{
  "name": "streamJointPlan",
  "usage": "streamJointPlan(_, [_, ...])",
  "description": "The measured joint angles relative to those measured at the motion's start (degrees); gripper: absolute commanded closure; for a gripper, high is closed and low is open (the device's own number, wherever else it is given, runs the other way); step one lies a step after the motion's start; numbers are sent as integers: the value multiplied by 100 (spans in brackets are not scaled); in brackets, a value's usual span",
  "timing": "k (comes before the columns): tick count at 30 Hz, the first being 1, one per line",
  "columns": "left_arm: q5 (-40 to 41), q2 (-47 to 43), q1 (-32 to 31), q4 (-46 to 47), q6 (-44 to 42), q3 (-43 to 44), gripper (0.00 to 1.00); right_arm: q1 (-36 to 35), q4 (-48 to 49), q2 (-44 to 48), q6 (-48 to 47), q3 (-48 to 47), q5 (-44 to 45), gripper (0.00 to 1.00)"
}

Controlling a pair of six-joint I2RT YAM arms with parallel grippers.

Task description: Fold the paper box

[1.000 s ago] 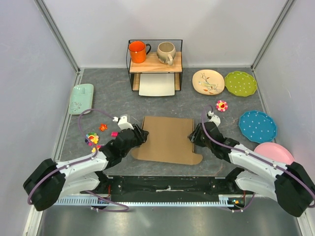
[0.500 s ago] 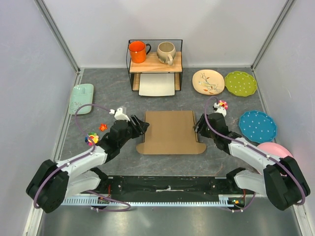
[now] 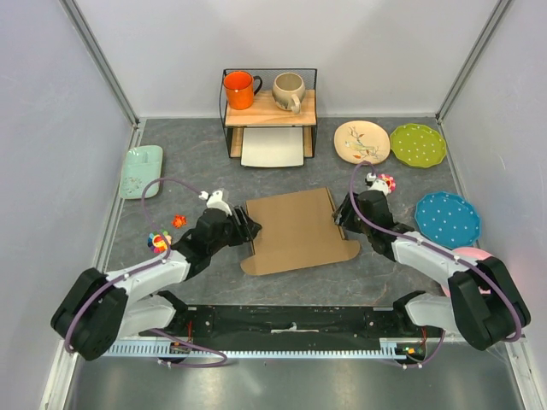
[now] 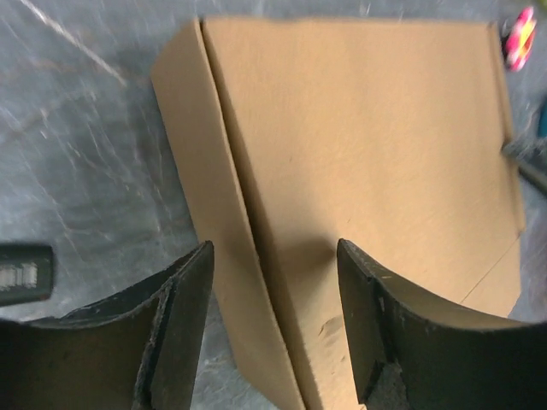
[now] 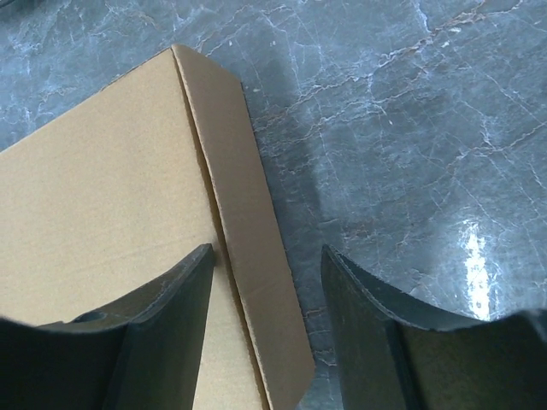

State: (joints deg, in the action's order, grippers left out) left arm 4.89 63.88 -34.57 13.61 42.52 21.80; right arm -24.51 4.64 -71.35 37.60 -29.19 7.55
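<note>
**Item:** paper box, plain brown cardboard.

**Location:** It is lying flat on the table in front of the wire shelf, on the side nearer the arm bases. It is sitting slightly askew to the shelf's front edge. A rounded tab is showing at the right-hand corner farthest from the shelf.

**Handling (judged):**
- It is looking light and thin, stiff across the main panel and giving readily along its scored creases.
- It is likely to be sliding on the smooth table if pushed from one side only.
- Hard pinching is risking dents.
- The best hold is looking like the narrow side flaps, taken at mid-length on both ends together, so the sheet is not swivelling.

**Left gripper:** It is hovering in front of the shelf and to its left, at the box's left edge. Its jaws are standing spread, straddling the crease of the left flap and clamping nothing.

**Right gripper:** It is hovering in front of the shelf and to its right. Its jaws are standing spread over the right flap and pinching nothing.

**Contact:** Whether any fingertip is touching the cardboard cannot be told.
</note>
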Motion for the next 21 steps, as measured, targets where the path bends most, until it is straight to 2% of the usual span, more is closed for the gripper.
streamJointPlan(3, [-358, 361, 0, 273, 55, -160, 60, 0, 83, -24, -4, 11, -46, 47])
streamJointPlan(4, [-393, 422, 0, 369, 87, -175, 79, 0, 114, -24, -7, 26, -46, 49])
streamJointPlan(7, [-385, 498, 20, 835, 205, -356, 97, 7, 273, 13, 0, 114, -105, 55])
streamJointPlan(17, [-155, 1060, 26, 1705, 356, -380, 96, 37, 645, 157, 122, 389, -216, 65])
streamJointPlan(19, [-57, 1255, 26, 1714, 343, -208, 92, 59, 789, 190, 212, 483, -234, 59])
streamJointPlan(21, [46, 1443, 33, 1620, 321, 24, 85, 90, 846, 262, 308, 575, -234, 47])
